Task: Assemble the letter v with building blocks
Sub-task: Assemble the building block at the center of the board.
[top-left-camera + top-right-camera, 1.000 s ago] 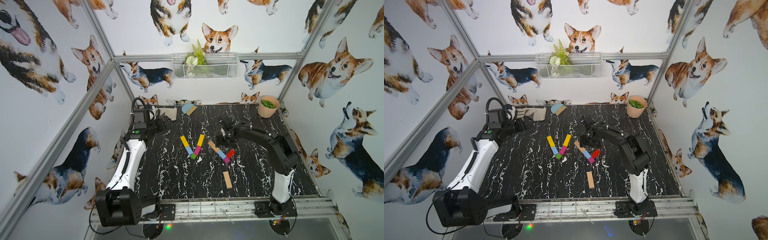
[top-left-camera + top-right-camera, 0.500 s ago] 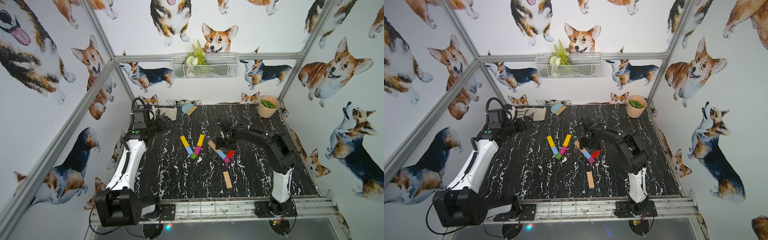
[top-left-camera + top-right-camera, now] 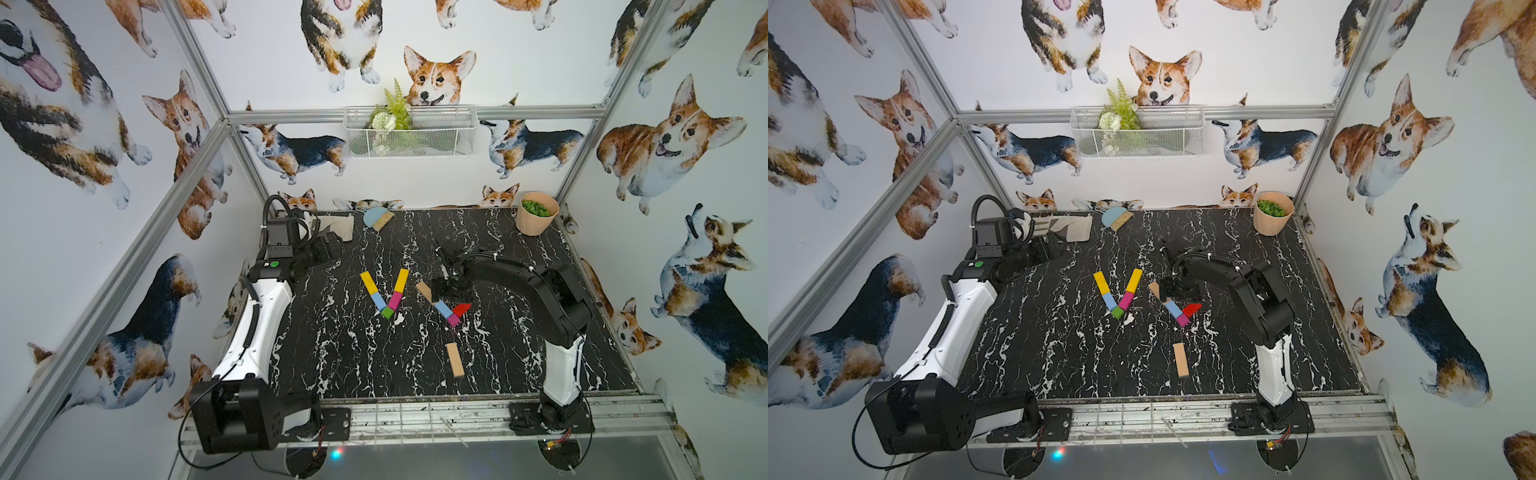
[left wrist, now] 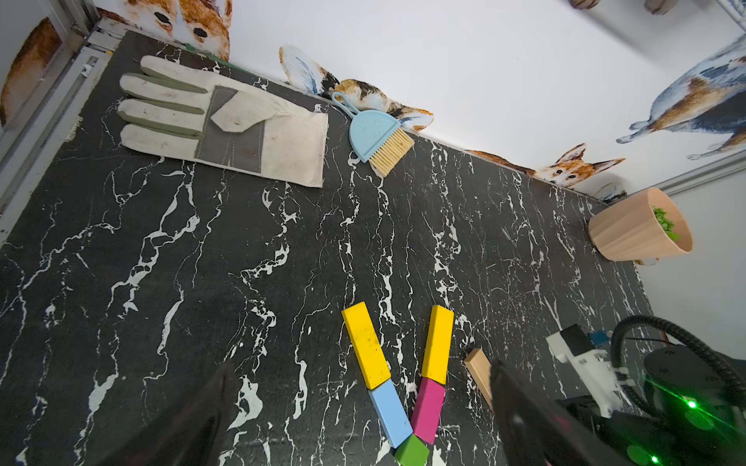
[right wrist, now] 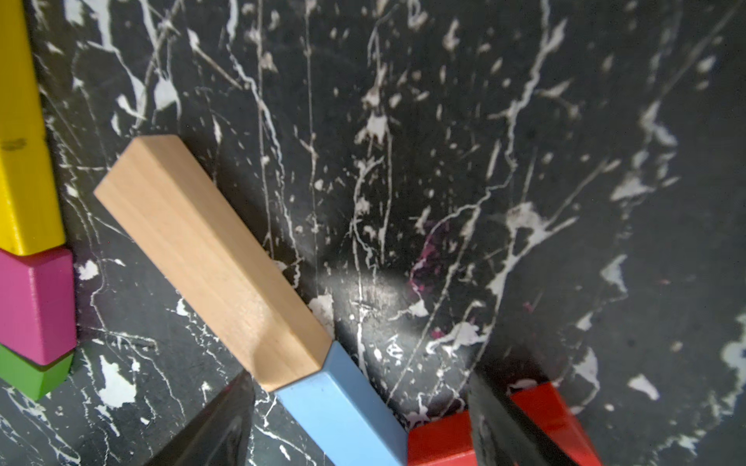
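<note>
- My right pincer (image 3: 451, 297) hangs over the unfinished block row (image 3: 443, 308), right of the block V (image 3: 384, 293).
- A lone block (image 3: 454, 359) lies nearer my base.

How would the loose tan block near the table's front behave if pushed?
The tan block looks like solid wood: probably stiff and light. Lying flat on a long face, it should slide, not roll or tip. A push off its middle would likely turn it.

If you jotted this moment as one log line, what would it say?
left end effector: open, at back | right end effector: open above unfinished V | finished V: alongside | tan bar: lying apart
</note>
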Robot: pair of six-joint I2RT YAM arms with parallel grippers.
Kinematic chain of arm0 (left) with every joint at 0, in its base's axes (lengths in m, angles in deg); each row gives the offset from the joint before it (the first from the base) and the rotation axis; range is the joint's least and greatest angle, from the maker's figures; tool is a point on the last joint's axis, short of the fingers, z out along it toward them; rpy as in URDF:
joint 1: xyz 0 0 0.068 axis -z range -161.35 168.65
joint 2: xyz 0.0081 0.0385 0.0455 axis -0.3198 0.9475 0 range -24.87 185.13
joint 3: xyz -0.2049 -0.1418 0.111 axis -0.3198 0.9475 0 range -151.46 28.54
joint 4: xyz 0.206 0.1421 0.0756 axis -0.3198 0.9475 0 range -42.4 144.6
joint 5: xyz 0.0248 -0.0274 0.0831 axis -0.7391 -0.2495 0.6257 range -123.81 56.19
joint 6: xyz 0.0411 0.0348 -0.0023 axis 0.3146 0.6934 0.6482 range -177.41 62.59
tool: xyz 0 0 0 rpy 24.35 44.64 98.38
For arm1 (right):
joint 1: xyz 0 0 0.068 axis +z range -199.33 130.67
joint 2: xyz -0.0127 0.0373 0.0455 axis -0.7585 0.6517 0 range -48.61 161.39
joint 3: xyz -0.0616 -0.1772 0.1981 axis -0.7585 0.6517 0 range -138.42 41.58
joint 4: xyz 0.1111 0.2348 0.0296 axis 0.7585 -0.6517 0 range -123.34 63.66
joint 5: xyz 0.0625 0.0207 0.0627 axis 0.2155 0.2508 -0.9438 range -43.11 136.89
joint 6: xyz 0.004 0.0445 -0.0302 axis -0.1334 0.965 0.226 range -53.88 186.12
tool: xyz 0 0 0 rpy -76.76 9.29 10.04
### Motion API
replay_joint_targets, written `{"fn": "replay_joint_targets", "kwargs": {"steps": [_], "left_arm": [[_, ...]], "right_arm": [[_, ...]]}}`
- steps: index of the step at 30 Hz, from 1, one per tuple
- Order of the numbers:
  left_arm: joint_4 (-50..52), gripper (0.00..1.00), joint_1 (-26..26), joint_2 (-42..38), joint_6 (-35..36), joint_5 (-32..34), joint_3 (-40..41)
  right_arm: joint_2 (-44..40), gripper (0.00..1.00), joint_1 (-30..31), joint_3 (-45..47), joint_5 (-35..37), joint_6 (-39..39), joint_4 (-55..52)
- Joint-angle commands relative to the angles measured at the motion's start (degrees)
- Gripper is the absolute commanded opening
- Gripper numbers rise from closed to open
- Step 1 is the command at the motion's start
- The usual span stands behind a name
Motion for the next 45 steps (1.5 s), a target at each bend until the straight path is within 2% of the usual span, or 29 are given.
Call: {"fn": "replay_joint_targets", "kwargs": {"steps": [1, 19, 45], "left_arm": [[-0.91, 1.00, -0.12, -0.19, 0.23, -0.22, 0.01], [-0.92, 1.00, -0.07, -0.28, 0.17, -0.22, 0.07], [-0.92, 1.00, -0.10, -0.28, 0.16, -0.31, 0.03]], "right_arm": [[-0.35, 0.84, 0.02, 0.24, 0.50, 0.95, -0.21], [0.41, 0.84, 0.72, -1.82, -0.51, 0.60, -0.10], [-1.22, 0.84, 1.74, 1.70, -0.81, 1.21, 0.49]]}}
